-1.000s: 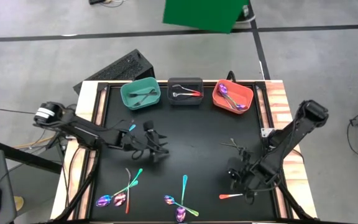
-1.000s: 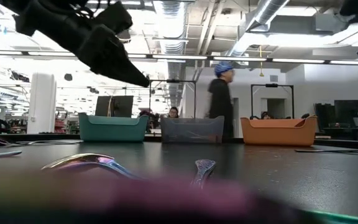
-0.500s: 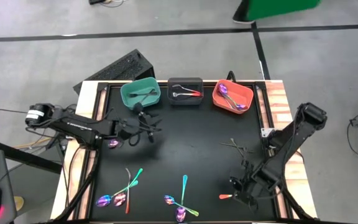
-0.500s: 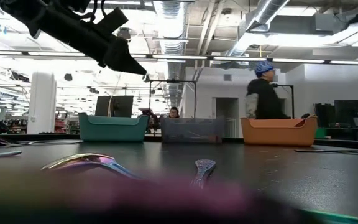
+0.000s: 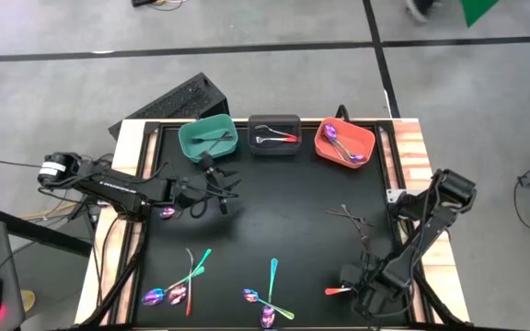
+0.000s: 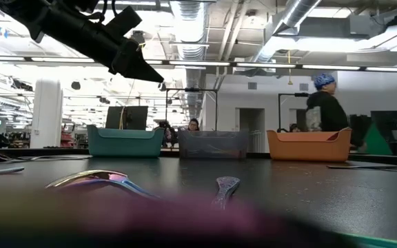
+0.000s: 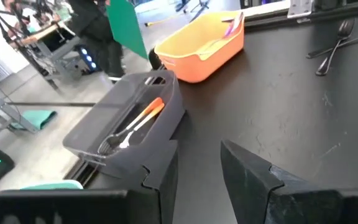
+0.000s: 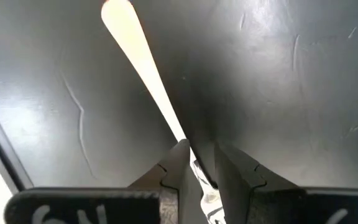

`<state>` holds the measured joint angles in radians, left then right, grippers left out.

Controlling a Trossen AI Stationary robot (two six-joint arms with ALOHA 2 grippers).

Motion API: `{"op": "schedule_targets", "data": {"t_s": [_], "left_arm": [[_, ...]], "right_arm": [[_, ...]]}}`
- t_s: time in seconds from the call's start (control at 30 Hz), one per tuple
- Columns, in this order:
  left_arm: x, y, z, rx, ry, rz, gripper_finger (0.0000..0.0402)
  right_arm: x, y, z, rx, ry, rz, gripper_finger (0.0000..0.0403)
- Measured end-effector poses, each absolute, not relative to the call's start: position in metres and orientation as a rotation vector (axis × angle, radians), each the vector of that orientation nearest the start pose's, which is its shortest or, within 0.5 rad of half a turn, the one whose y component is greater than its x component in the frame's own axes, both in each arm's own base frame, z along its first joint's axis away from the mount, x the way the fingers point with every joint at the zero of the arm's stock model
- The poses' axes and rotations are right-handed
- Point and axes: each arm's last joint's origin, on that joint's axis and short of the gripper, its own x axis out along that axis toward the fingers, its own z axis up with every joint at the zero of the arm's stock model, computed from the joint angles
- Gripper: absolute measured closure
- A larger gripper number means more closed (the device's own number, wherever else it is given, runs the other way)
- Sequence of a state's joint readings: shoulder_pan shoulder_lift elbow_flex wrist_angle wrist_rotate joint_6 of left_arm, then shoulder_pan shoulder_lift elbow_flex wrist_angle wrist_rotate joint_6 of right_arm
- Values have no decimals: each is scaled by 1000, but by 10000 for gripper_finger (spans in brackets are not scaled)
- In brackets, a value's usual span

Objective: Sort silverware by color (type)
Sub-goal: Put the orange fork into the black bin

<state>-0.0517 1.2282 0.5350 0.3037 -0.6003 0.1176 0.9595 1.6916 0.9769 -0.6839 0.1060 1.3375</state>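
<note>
At the bottom right of the high view my right tool [image 5: 364,292] is down on the desk [image 5: 293,202], its fingers partly open around the orange-handled utensil [image 8: 143,68] lying there. Purple-teal forks and spoons [image 5: 184,283] lie scattered along the bottom left and centre, with dark forks [image 5: 348,217] at middle right. Farther up, left of centre, my left tool [image 5: 217,188] hangs partly open and holding nothing, just below the teal bin [image 5: 208,140]. The grey bin [image 5: 274,135] and orange bin [image 5: 345,144], each with cutlery, line the top edge.
</note>
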Motion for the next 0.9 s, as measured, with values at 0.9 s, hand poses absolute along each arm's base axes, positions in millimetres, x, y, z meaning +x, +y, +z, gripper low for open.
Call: {"op": "schedule_targets", "data": {"t_s": [0.9], "left_arm": [[242, 6, 203, 224, 443, 538, 292]], "right_arm": [[161, 239, 134, 128, 1478, -195, 312]]}}
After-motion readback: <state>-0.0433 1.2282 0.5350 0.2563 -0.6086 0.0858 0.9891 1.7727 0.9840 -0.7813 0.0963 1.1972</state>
